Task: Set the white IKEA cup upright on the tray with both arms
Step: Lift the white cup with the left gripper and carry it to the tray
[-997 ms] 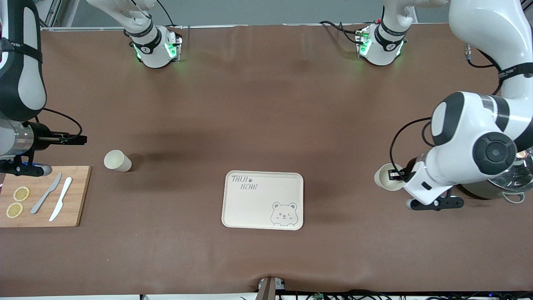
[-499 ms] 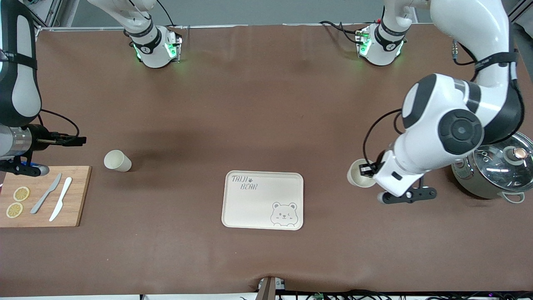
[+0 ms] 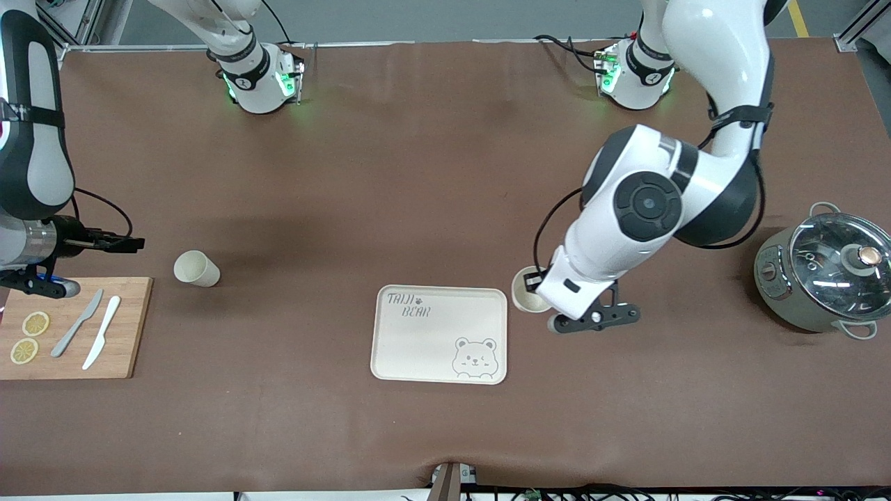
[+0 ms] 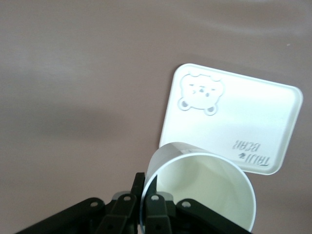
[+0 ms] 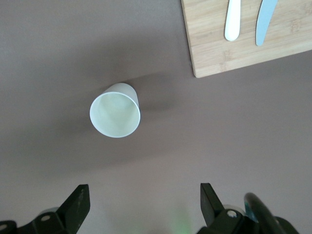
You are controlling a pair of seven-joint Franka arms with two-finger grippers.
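Note:
My left gripper (image 3: pixel 532 283) is shut on the rim of a white cup (image 3: pixel 523 298) and holds it upright over the table, just off the tray's edge toward the left arm's end. The left wrist view shows its fingers (image 4: pixel 146 187) pinching the cup wall (image 4: pixel 200 185), with the cream bear tray (image 4: pixel 234 122) below. The tray (image 3: pixel 431 348) lies flat with nothing on it. A second white cup (image 3: pixel 196 268) stands upright on the table toward the right arm's end. My right gripper (image 3: pixel 125 243) hovers beside it, open and empty; the right wrist view shows that cup (image 5: pixel 115 116) ahead of the gripper (image 5: pixel 144 204).
A wooden cutting board (image 3: pixel 129 327) with two knives and lemon slices lies at the right arm's end. A steel pot with a glass lid (image 3: pixel 828 278) stands at the left arm's end. The robot bases stand along the table's edge farthest from the front camera.
My left arm has carried its cup from beside the pot across to the tray's edge. The right arm has come down a little.

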